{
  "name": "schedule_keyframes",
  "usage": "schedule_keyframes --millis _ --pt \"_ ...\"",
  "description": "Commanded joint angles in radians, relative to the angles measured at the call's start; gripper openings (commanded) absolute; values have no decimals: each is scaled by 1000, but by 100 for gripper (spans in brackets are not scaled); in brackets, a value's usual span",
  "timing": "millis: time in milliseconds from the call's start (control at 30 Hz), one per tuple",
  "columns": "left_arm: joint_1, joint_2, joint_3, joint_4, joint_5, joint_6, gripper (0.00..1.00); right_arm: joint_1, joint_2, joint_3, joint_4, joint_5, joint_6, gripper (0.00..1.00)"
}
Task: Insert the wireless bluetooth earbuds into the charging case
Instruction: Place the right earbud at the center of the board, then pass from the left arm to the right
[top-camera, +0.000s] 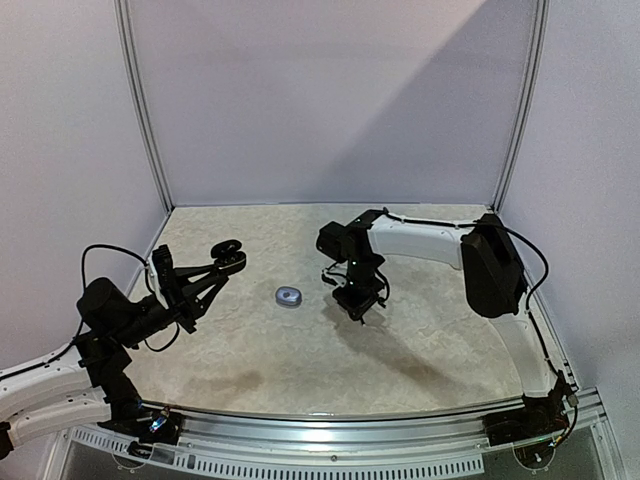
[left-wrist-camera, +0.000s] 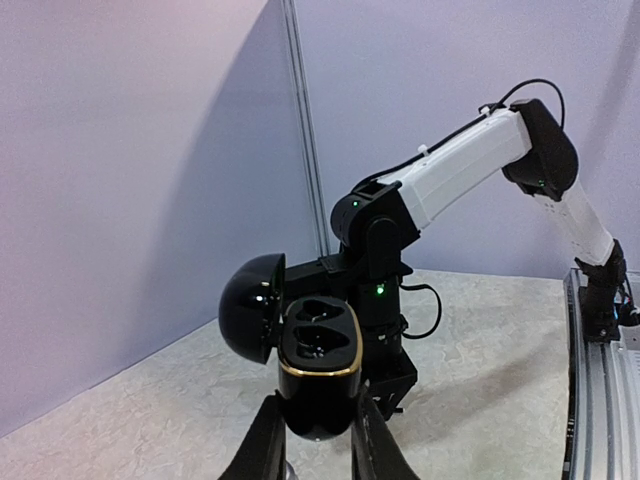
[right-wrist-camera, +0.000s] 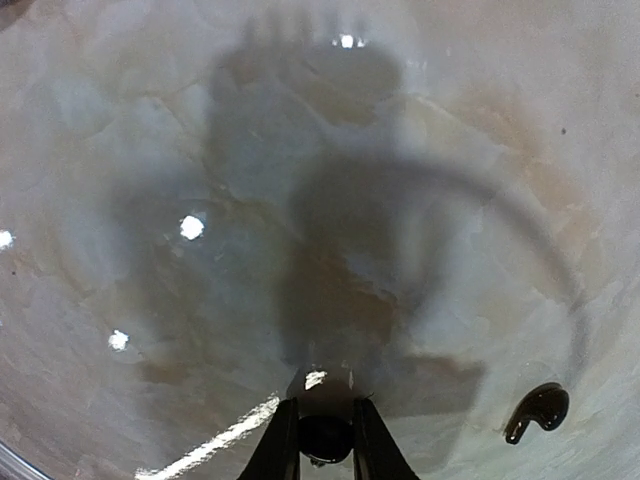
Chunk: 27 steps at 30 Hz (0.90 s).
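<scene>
My left gripper (left-wrist-camera: 318, 425) is shut on a black charging case (left-wrist-camera: 318, 350) with a gold rim and holds it upright above the table. Its lid (left-wrist-camera: 250, 305) is open to the left and both sockets look empty. In the top view the case (top-camera: 229, 256) is at the left. My right gripper (right-wrist-camera: 325, 432) is shut on a small black earbud (right-wrist-camera: 325, 438) and points down over the table, right of centre in the top view (top-camera: 358, 303). A second black earbud (right-wrist-camera: 538, 410) lies on the table to the right of the right gripper.
A pale bluish-silver oval piece (top-camera: 289, 296), about as big as the case, lies on the marbled table (top-camera: 430, 340) between the two grippers. White walls close the back and sides. The right arm (left-wrist-camera: 450, 165) stands just behind the held case in the left wrist view.
</scene>
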Motion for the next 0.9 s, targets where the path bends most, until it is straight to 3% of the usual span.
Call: schedule_keyframes --millis 0,333,467,567,733,867 --pt "-11 4 23 -2 -7 -4 0 2 34 14 -17 5 7 18" --pt "-12 0 38 0 6 -11 0 2 -2 35 22 -17 -17 50" --pt "-11 -5 53 3 22 -27 0 2 -98 55 117 -5 -123 60" --pt "-11 -5 62 18 42 -29 0 3 -261 -52 361 -69 -273 64" --pt "-12 -1 77 46 78 -69 0 4 -615 -500 1096 -523 -413 76" --pt "-13 5 90 73 100 -96 0 12 -642 -556 1371 -769 -358 76"
